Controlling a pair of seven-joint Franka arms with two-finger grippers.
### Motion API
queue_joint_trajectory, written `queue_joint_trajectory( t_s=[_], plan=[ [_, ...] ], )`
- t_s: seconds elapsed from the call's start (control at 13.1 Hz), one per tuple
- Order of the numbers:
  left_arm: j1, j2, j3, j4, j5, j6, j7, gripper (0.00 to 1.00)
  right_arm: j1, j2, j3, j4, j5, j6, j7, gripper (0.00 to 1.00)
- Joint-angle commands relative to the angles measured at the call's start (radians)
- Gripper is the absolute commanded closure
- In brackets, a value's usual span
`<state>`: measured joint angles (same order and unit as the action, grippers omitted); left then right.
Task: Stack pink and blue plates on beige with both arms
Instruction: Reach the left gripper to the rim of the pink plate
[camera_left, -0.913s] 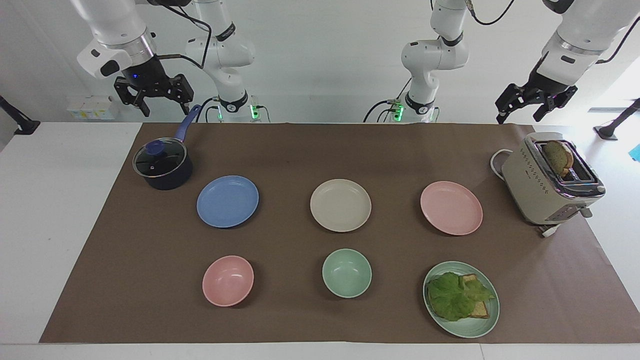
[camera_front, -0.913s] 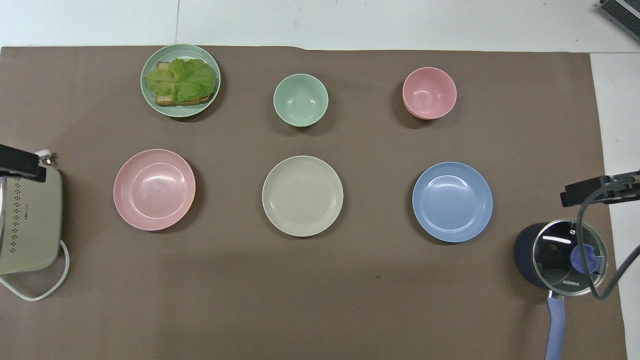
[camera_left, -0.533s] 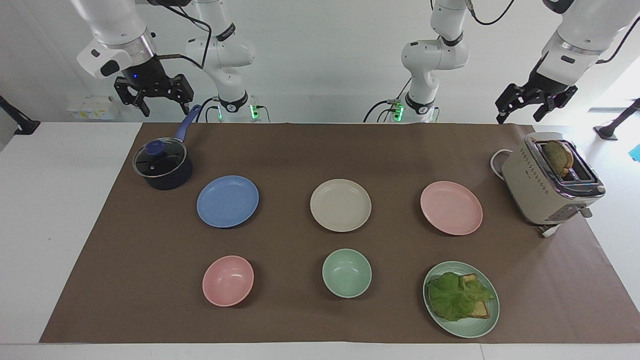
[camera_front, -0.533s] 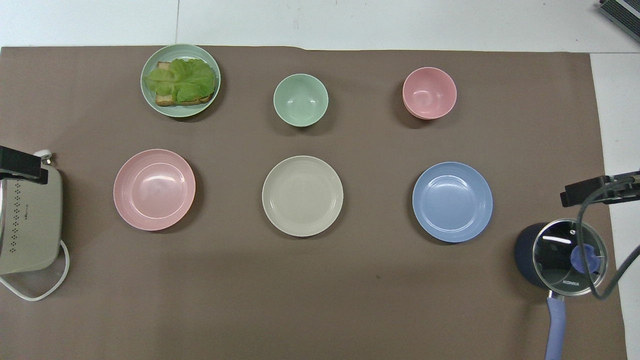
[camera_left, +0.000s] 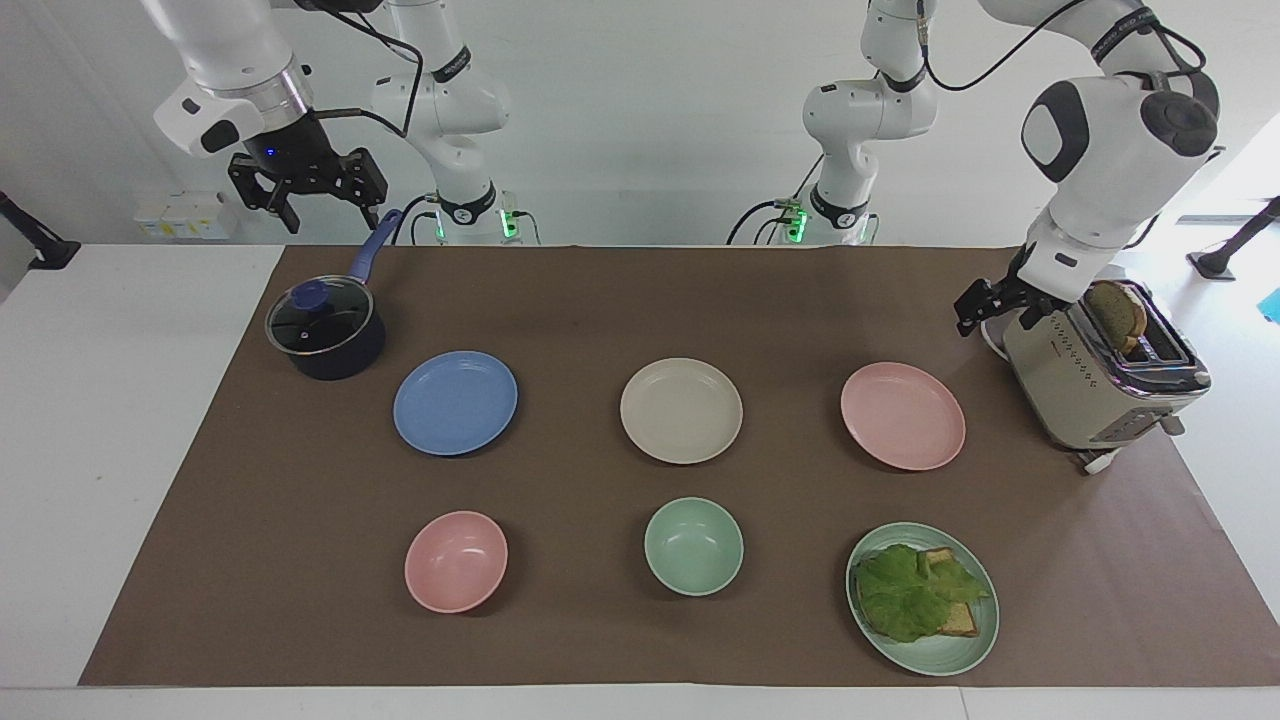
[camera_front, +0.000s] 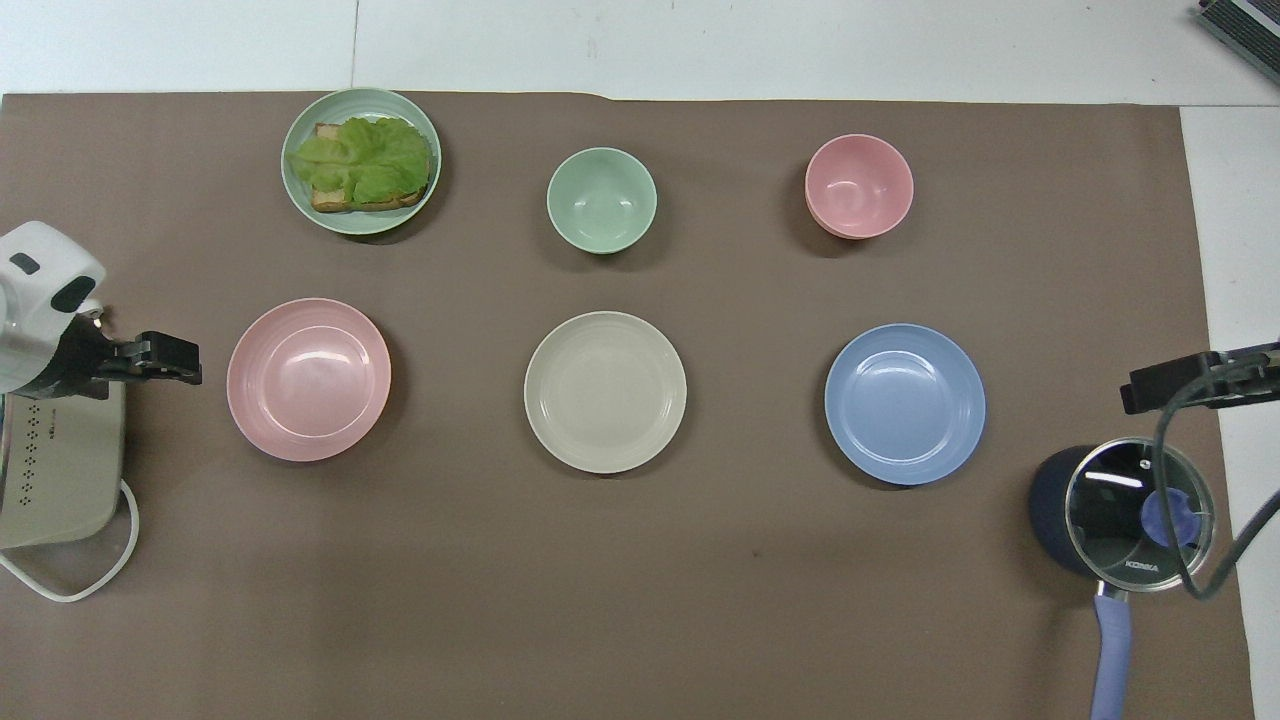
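Observation:
The beige plate (camera_left: 681, 410) (camera_front: 605, 392) lies mid-table. Level with it, the blue plate (camera_left: 455, 403) (camera_front: 905, 404) sits toward the right arm's end and the pink plate (camera_left: 903, 416) (camera_front: 308, 380) toward the left arm's end. All three are bare and apart. My left gripper (camera_left: 975, 308) (camera_front: 180, 358) hangs open well above the table beside the toaster, close to the pink plate's rim but clear of it. Up in the air over the pot, my right gripper (camera_left: 322, 210) (camera_front: 1150, 390) stands open and holds nothing.
A dark pot (camera_left: 325, 332) with a glass lid stands beside the blue plate. A beige toaster (camera_left: 1100, 375) holding bread flanks the pink plate. Farther from the robots stand a pink bowl (camera_left: 456, 560), a green bowl (camera_left: 694, 546) and a green plate (camera_left: 965, 655) of lettuce and toast.
My left arm has swung down from high above the toaster to a middling height beside it, toward the pink plate. The right arm has barely moved. No plate has shifted.

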<state>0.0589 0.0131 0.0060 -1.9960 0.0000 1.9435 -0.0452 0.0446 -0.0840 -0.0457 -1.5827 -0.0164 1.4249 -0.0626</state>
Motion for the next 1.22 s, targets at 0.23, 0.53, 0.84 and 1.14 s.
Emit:
queue_joint_trajectory(
  t_s=[0.23,0.53,0.84,1.14],
  plan=[
    [0.027,0.148,-0.008,-0.075,0.011,0.188,0.007,0.0,-0.011,-0.025,0.001,-0.028,0.022,0.005,0.015,0.0],
    [0.016,0.153,-0.008,-0.147,0.008,0.265,-0.031,0.0,-0.011,-0.025,0.001,-0.028,0.022,0.005,0.015,0.0],
    [0.019,0.145,-0.008,-0.165,0.009,0.258,-0.064,0.85,-0.012,-0.025,0.001,-0.028,0.022,0.005,0.015,0.0],
    [0.01,0.146,-0.008,-0.132,0.008,0.188,-0.065,1.0,-0.012,-0.025,0.001,-0.028,0.022,0.005,0.017,0.0]
  ],
)
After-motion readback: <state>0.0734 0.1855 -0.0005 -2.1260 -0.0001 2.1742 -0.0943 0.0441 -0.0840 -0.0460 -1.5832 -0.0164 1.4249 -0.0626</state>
